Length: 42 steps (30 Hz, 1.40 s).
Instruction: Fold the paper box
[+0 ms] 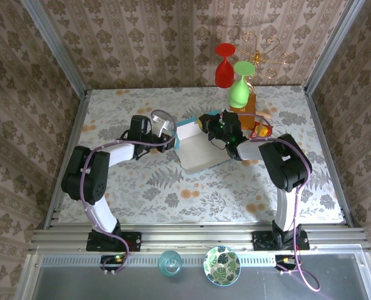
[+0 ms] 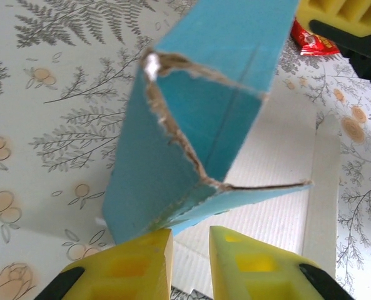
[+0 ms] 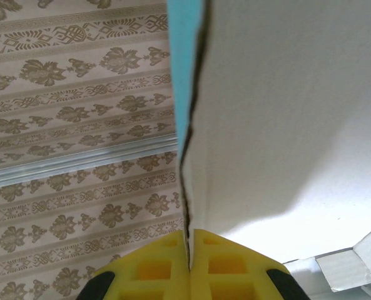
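The paper box (image 1: 198, 150) lies mid-table, white inside and sky-blue outside. In the left wrist view its blue flaps (image 2: 191, 125) stand folded up over the white floor (image 2: 279, 219), with torn brown edges. My left gripper (image 2: 190, 232) sits at the box's left end (image 1: 171, 132), its yellow fingers a narrow gap apart, and the flap's lower corner rests at the left fingertip (image 2: 154, 240). My right gripper (image 3: 189, 232) is shut on the edge of a raised wall (image 3: 285, 125), blue on one face, white on the other. From above its fingers are at about the middle of the box's far wall.
Behind the box stands a brown-orange block (image 1: 251, 103) under a gold rack (image 1: 266, 50) with a red glass (image 1: 224, 65) and a green glass (image 1: 239, 87) hanging from it. A red packet (image 1: 260, 131) lies beside the right arm. A bowl (image 1: 221, 265) and a blue cup (image 1: 170, 262) sit on the near ledge.
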{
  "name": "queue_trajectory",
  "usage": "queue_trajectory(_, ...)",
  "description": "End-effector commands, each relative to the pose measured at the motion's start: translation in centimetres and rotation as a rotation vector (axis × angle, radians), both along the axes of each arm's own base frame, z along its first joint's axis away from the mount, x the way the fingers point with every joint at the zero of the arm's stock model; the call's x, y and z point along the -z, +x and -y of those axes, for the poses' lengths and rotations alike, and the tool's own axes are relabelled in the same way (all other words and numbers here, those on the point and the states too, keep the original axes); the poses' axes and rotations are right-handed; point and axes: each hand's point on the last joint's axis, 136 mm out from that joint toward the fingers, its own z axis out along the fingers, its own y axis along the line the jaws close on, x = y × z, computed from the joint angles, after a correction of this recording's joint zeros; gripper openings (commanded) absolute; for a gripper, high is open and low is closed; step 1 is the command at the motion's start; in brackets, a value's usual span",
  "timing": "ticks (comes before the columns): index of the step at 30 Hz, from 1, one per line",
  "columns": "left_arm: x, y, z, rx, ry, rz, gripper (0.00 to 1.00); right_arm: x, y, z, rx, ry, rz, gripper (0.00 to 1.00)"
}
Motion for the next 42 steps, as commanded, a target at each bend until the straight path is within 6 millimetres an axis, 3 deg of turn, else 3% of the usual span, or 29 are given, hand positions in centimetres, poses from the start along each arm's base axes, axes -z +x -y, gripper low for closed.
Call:
queue_trajectory(1,0.1,0.7,0.2,-0.006,0.009,0.048,0.23,2.3,-0.4,-0.6,-0.038,-0.029,-0.056,0.0)
queue_trajectory(17,0.9,2.0,0.4,-0.121,0.041,0.046,0.24,3.6,-1.0,-0.4,-0.04,-0.049,-0.054,0.0)
queue_trajectory(26,1.0,2.9,-0.6,-0.22,0.056,0.049,0.3,4.5,-1.4,-0.2,-0.032,-0.051,-0.057,0.0)
queue_trajectory(42,0.8,4.2,0.2,-0.216,0.037,0.055,0.28,5.0,-1.0,-0.8,-0.037,-0.061,-0.067,0.0)
